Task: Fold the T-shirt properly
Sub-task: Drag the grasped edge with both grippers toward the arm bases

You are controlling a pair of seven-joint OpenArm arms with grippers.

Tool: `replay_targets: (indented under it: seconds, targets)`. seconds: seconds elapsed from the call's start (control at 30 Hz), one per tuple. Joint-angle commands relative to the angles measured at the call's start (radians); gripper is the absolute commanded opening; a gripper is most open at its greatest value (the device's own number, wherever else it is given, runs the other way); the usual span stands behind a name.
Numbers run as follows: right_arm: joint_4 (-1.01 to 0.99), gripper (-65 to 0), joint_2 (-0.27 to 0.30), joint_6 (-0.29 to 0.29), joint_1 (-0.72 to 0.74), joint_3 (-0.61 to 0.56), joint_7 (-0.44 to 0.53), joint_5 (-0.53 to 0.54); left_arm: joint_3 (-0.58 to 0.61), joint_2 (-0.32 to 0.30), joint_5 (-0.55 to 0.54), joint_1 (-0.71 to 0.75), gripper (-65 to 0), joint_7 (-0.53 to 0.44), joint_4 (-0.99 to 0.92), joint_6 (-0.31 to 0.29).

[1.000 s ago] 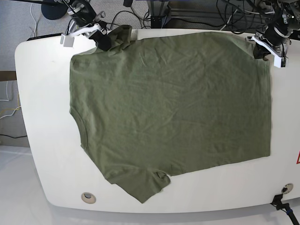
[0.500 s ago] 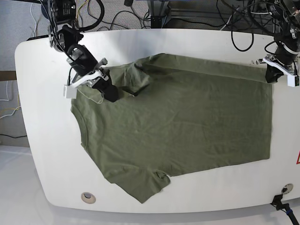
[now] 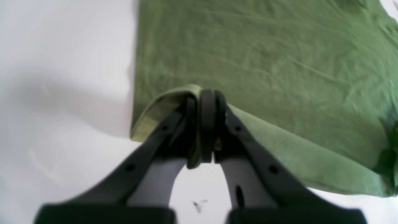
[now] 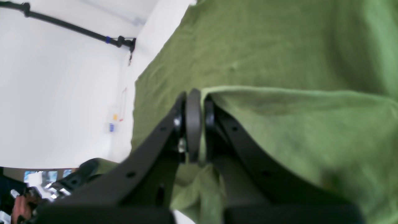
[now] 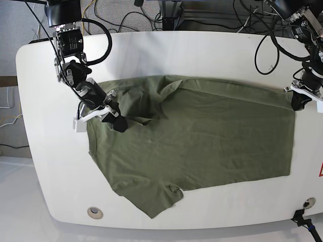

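The T-shirt (image 5: 202,141) is lying spread over the white table (image 5: 45,166), its far edge lifted and folding toward the near side. The right gripper (image 5: 115,121), at the left of the base view, is pinching the shirt's far-left corner with jaws pressed together on the cloth (image 4: 279,130). The left gripper (image 5: 299,102), at the far right, is likewise clamping the far-right corner (image 3: 174,102), jaws closed on the fabric.
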Motion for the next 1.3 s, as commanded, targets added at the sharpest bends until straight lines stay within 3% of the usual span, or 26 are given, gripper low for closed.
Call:
replay_targets:
  seconds: [0.0, 0.13, 0.67, 0.87, 1.07, 1.1, 1.2, 1.27]
  targets:
    - [-0.020, -65.0, 0.007, 0.024, 0.041, 0.004, -0.010, 0.011, -0.003, -0.016, -0.007, -0.040, -65.0, -0.023, -0.014, -0.005]
    - [-0.089, -65.0, 0.007, 0.024, 0.110, 0.005, -0.045, 0.010, -0.002, -0.017, 0.085, -0.100, -65.0, -0.023, -0.061, -0.005]
    - [-0.254, -65.0, 0.009, 0.024, 0.272, 0.002, -0.047, 0.008, 0.003, -0.016, 0.239, -0.313, -65.0, -0.030, -0.294, -0.005]
    - [-0.300, -65.0, 0.007, 0.024, 0.301, 0.002, -0.047, 0.008, 0.004, -0.014, 0.282, -0.359, -65.0, -0.030, -0.303, -0.005]
    - [-0.358, -65.0, 0.006, 0.024, 0.336, 0.002, -0.047, 0.008, 0.004, -0.039, 0.285, -0.408, -65.0, -0.033, -0.438, -0.007]
    - [-0.389, -56.7, 0.006, 0.024, 0.350, 0.001, -0.047, 0.008, 0.004, -0.048, 0.285, -0.411, -65.0, -0.045, -0.455, -0.005]
    - [-0.476, -26.3, 0.013, 0.024, 0.410, -0.019, -0.082, -0.001, 0.007, -0.082, 0.286, -0.413, -34.5, -0.152, -0.513, -0.005]
    - [-0.473, -14.7, 0.036, 0.018, 0.423, -0.019, -0.117, -0.033, 0.063, -0.118, 0.286, -0.419, -16.3, -0.223, -0.550, -0.005]
